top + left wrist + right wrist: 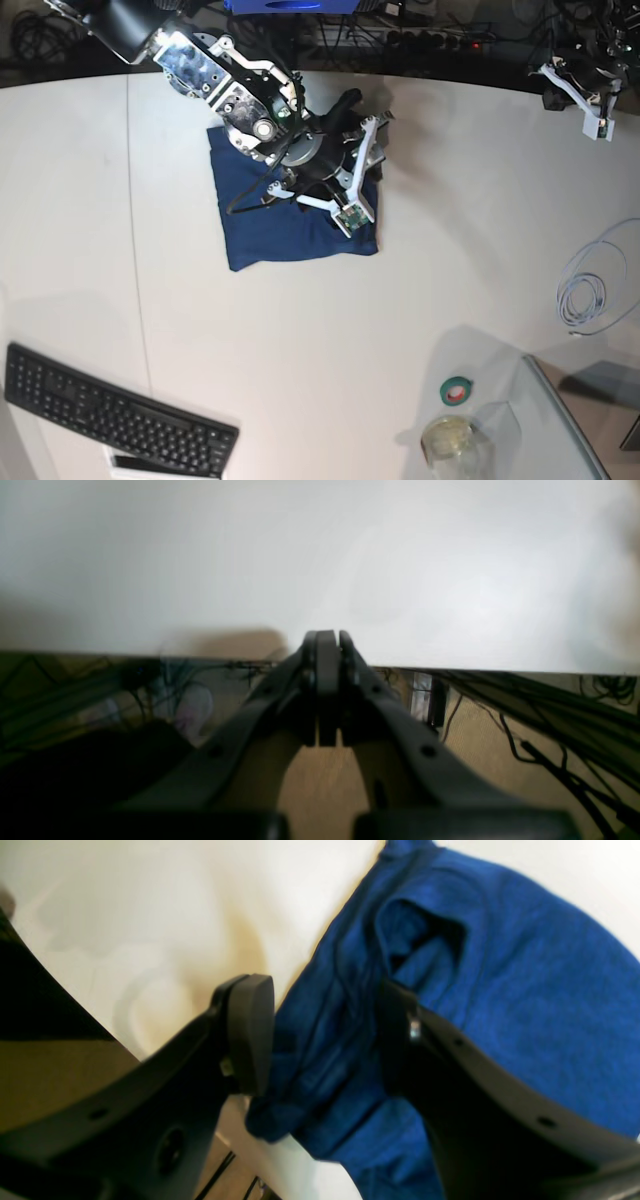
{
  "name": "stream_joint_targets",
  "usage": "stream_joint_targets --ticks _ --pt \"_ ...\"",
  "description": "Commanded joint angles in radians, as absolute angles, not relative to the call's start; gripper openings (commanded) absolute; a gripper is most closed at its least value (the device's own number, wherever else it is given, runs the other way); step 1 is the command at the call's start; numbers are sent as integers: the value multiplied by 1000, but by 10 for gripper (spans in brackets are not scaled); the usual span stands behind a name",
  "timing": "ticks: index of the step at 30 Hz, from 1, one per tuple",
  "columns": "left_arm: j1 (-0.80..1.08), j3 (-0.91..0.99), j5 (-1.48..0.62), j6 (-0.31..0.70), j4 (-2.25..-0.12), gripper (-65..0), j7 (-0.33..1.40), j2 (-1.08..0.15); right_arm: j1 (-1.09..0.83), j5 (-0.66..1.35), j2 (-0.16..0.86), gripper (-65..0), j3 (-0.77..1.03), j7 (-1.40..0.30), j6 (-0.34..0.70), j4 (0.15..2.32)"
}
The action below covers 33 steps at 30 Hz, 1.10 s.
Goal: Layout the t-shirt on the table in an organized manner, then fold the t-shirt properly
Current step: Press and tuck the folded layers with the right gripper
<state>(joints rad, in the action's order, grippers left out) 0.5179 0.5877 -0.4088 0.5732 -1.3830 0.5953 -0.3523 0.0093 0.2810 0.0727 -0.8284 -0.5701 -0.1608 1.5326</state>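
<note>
The t-shirt (285,215) lies folded into a dark navy rectangle on the white table (420,260), left of centre. My right gripper (365,118) hovers over its far right corner. In the right wrist view the right gripper (325,1040) is open, and a bunched fold of the blue t-shirt (525,990) lies loose between its fingers (250,1035). My left gripper (327,640) is shut with nothing in it, just past the table (320,555) edge. In the base view the left gripper (580,95) sits at the far right corner, away from the shirt.
A black keyboard (120,415) lies at the front left. A green tape roll (457,390), a glass jar (450,440) and a clear tray (560,420) sit at the front right. A white cable coil (590,290) is at the right edge. A thin seam (135,250) crosses the table.
</note>
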Motion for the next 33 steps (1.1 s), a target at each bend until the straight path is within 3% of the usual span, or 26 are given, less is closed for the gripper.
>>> stream_joint_targets --ticks 1,17,23,30,33 --pt "521 596 -418 572 -1391 -650 579 -371 35 283 64 -344 -825 -553 -163 1531" --pt "518 596 -418 572 -1385 -650 578 -371 116 285 45 -350 -822 -550 -163 1395" --pt "486 596 -418 572 -1366 -650 578 -371 107 286 36 -552 -825 -536 -163 1395" --pt "483 596 -418 572 -1356 -650 578 -372 82 286 24 -527 -828 -538 -163 1392" --pt "483 596 -418 572 -1357 -650 578 -372 82 286 24 -596 -829 -538 -163 1395"
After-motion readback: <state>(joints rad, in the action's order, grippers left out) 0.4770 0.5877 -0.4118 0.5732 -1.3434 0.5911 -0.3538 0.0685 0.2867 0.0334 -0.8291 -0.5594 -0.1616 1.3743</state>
